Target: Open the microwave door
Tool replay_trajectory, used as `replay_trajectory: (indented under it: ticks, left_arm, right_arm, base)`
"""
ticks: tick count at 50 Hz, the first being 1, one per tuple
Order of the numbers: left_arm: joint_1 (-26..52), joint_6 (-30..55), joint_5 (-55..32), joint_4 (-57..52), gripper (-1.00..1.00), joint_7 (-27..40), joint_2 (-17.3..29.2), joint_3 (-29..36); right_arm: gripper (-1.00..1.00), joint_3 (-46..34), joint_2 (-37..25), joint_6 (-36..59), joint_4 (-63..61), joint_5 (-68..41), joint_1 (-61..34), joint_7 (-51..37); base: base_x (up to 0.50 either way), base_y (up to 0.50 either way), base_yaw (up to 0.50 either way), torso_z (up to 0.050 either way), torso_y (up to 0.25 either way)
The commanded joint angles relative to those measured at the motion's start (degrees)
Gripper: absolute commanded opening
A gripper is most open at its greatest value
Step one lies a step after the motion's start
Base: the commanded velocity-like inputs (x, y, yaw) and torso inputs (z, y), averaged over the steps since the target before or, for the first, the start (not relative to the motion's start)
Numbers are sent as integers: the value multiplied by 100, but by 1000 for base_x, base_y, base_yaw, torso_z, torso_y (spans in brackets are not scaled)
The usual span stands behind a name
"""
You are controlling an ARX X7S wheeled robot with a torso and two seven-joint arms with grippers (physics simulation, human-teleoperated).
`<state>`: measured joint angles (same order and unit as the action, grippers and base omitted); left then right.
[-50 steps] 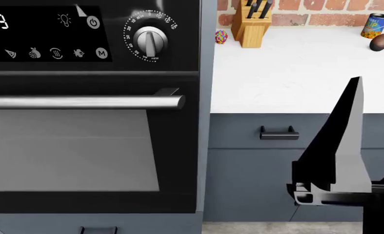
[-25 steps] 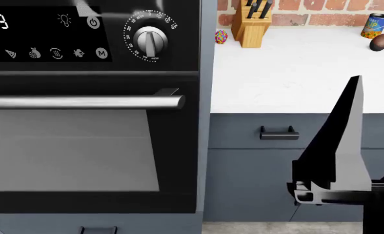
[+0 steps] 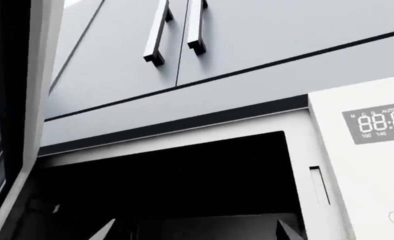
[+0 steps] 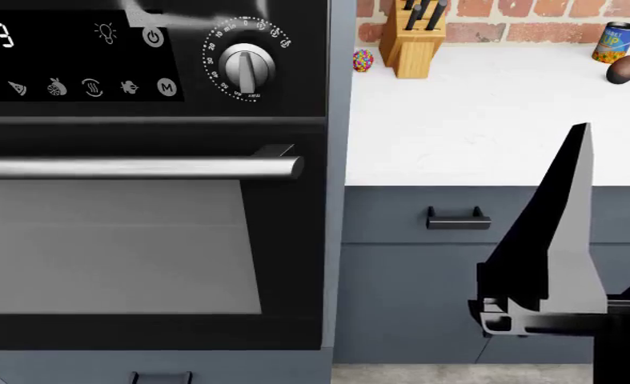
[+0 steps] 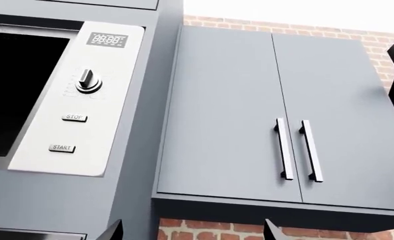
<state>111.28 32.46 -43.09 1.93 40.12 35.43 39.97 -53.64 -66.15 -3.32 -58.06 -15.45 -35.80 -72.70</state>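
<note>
Above the left end effector (image 3: 193, 231), whose tips stand wide and hold nothing, the microwave door (image 3: 13, 100) hangs swung open beside its dark cavity. Stiff and hinged, it should push lightly at its free edge. Head view shows an oven (image 4: 144, 200) and a counter. Right end effector (image 5: 191, 230): likewise spread, empty.

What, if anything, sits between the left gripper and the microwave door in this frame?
Nothing visible does. In the left wrist view the microwave door already stands swung open beside the dark microwave cavity, with only open air in front of the left gripper, whose fingertips are spread apart.
</note>
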Motion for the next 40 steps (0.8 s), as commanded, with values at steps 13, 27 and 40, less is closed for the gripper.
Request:
replay_trajectory:
  ticks: [13,27,40]
  left_arm:
    - [84,488,442,-42,100,364,909,-3]
    - [92,971,457,-474,100,411,1754,-69]
    - [-62,1145,612,-279,100,315,2477,-68]
  right_arm:
    - [100,-9,23,-69,39,37,26,21]
    - [100,24,53,20,-23,-39,-53,68]
    - [100,17,139,224,-106,-134,-217,135]
  base:
    - [0,0,0,0,0]
    - [0,0,0,0,0]
    - [0,0,0,0,0]
